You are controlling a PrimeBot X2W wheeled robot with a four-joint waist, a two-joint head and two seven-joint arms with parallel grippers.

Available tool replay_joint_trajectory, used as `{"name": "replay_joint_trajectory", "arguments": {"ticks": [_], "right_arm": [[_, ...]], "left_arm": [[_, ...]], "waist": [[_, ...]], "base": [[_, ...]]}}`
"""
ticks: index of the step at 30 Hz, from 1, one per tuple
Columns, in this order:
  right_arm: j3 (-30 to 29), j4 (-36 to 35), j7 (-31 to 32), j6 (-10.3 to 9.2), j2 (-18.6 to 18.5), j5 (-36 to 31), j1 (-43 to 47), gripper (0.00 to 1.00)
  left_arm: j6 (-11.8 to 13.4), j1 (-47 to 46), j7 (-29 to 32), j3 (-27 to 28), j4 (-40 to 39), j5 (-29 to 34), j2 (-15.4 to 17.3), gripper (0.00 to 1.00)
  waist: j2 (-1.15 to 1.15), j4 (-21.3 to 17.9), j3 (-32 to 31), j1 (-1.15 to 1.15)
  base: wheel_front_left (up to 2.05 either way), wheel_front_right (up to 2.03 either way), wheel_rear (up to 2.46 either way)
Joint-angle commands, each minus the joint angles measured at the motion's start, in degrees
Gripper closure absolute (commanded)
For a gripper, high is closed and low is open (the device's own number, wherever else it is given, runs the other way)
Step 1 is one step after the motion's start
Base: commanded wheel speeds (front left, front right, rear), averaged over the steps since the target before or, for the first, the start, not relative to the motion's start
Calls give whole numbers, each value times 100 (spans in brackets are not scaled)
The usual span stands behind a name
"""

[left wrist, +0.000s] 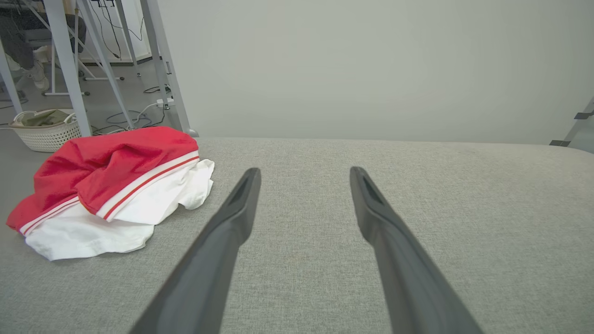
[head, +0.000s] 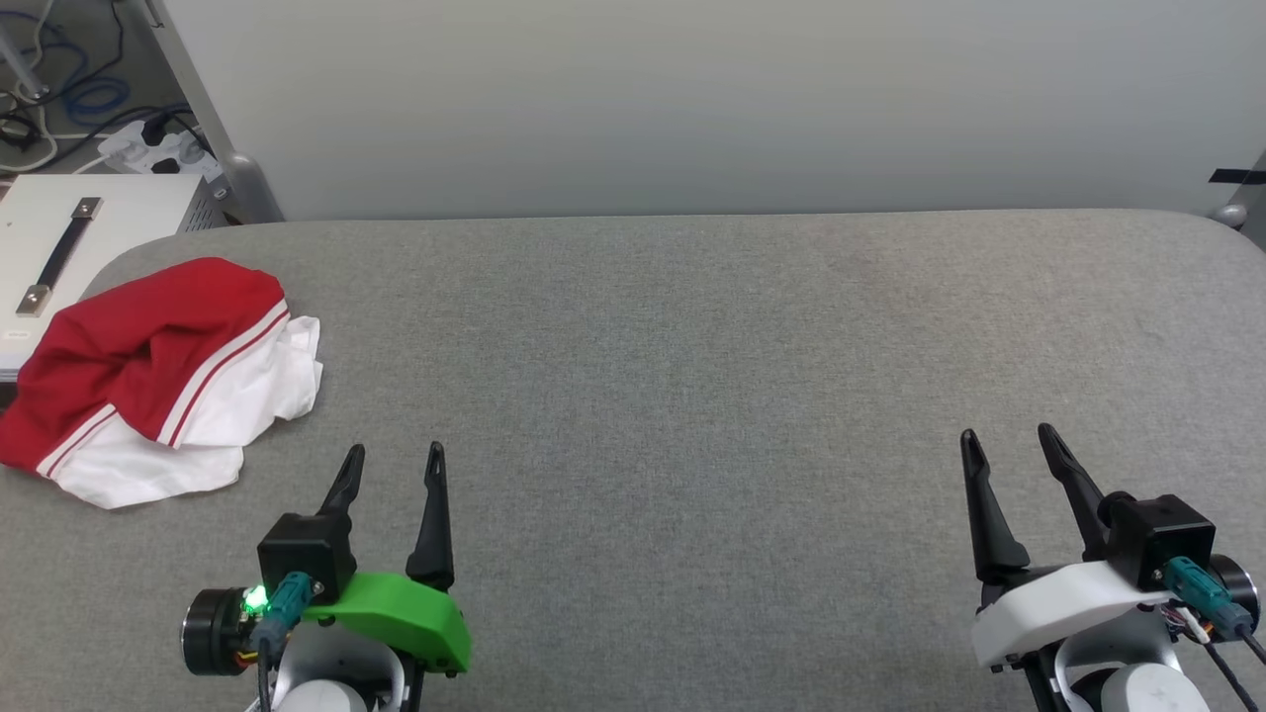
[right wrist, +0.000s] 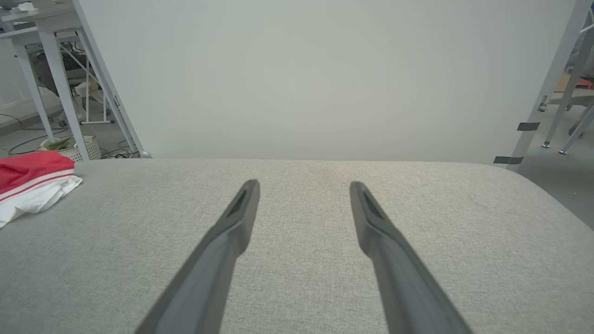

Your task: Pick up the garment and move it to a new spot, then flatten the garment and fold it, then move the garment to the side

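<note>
L gripper [head: 396,450], R gripper [head: 1006,432] agape; garment [head: 148,346]: crumpled red/white heap, striped trim

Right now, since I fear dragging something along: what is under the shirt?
The crumpled shirt lies on the grey table, at its left edge; bare tabletop shows around its near side. Anything beneath the folds is covered and cannot be seen.

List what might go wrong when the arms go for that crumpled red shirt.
1. The garment lies bunched at the table left edge; a sideways nudge may push it off.
2. Its layers overlap, so the left gripper may pinch only the white sleeve, leaving the rest dragging.
3. The right gripper stands far across the table, so a two-arm lift needs a long reach.
</note>
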Motion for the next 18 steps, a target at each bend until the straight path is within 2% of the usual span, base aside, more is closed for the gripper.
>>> {"name": "replay_joint_trajectory", "arguments": {"ticks": [1,18], "right_arm": [[12,30,-62,-2,6,-3,71,0],[7,94,-259,-3,8,14,51,0]], "left_arm": [[-27,100,-61,-27,47,-58,-12,0],[-74,78,-260,-98,148,-191,-15,0]], "waist": [[0,2,3,0],[0,26,56,0]], "base": [[0,0,0],[0,0,0]]}}
